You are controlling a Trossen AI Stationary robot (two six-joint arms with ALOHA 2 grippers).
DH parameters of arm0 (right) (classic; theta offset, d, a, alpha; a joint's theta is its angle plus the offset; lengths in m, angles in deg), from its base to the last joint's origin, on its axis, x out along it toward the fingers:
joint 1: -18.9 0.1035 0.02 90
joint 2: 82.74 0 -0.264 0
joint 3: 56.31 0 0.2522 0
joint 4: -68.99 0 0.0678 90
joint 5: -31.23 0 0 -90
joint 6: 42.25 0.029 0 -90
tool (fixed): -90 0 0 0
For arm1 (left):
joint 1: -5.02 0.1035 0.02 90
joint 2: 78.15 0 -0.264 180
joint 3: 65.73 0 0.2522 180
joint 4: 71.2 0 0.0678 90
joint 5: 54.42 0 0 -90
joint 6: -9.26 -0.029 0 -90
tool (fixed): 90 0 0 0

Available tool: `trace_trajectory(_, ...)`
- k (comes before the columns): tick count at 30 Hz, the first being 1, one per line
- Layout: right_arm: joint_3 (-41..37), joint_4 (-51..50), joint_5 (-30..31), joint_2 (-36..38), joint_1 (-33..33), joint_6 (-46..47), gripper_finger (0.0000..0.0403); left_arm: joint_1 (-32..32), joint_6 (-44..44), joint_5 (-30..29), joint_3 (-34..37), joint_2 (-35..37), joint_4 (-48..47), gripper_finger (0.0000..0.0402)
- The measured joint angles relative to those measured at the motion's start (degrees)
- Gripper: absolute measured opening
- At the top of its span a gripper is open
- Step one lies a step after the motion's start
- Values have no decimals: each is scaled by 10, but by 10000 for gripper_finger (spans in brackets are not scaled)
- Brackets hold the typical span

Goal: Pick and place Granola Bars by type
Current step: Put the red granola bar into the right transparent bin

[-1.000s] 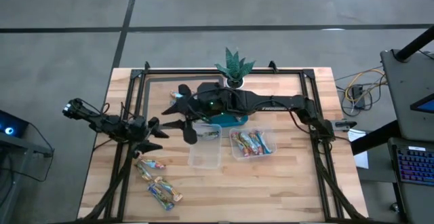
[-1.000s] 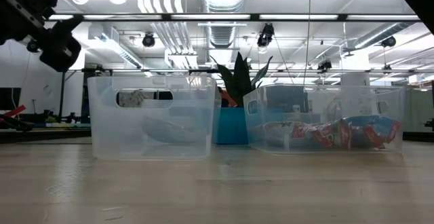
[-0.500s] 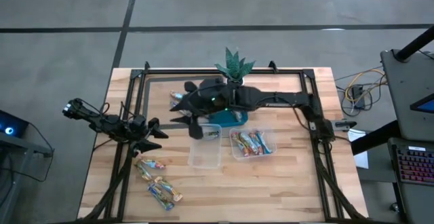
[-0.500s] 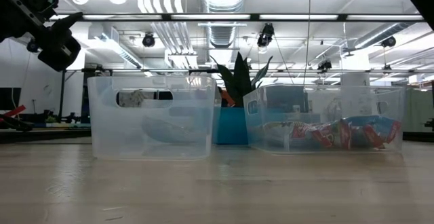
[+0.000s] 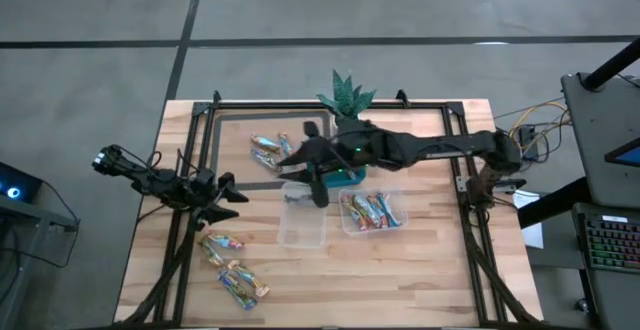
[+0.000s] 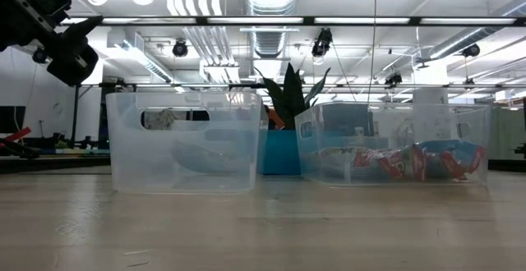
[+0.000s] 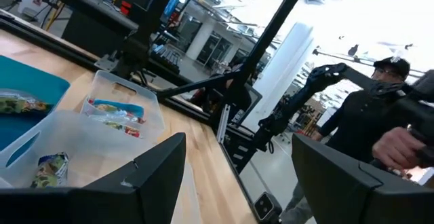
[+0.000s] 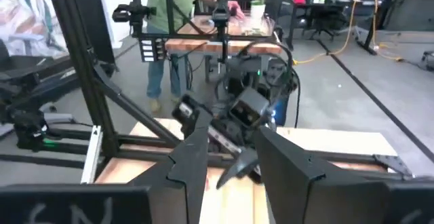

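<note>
Right gripper [image 5: 318,192] is hanging over the back edge of the left clear tub [image 5: 302,222]. Its fingers [image 8: 291,176] stand a little apart with nothing between them, and past them you can see the other arm across the table.

Left gripper [image 5: 225,199] sits over at the table's left side, fingers [image 7: 159,170] spread wide and empty.

Granola bars are split up all over. A bunch sit in the right clear tub [image 5: 372,211], with red and blue wrappers showing through its wall in the low view. A couple of loose ones [image 5: 267,148] lie on the wood just left of the teal tray [image 5: 345,177]. Another cluster [image 5: 232,270] lies near the front left corner of the table [image 5: 420,270].

Can't read any brand or lettering on the wrappers, way too small. Potted plant [image 5: 345,97] stands behind the tray.
</note>
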Motion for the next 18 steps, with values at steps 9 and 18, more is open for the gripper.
trace_trajectory(9,-179,60,48,127,0,21,130,0,0,-38,0,0,55,250)
trace_trajectory(18,-330,174,60,188,-1,32,134,0,-30,-77,0,-5,82,250)
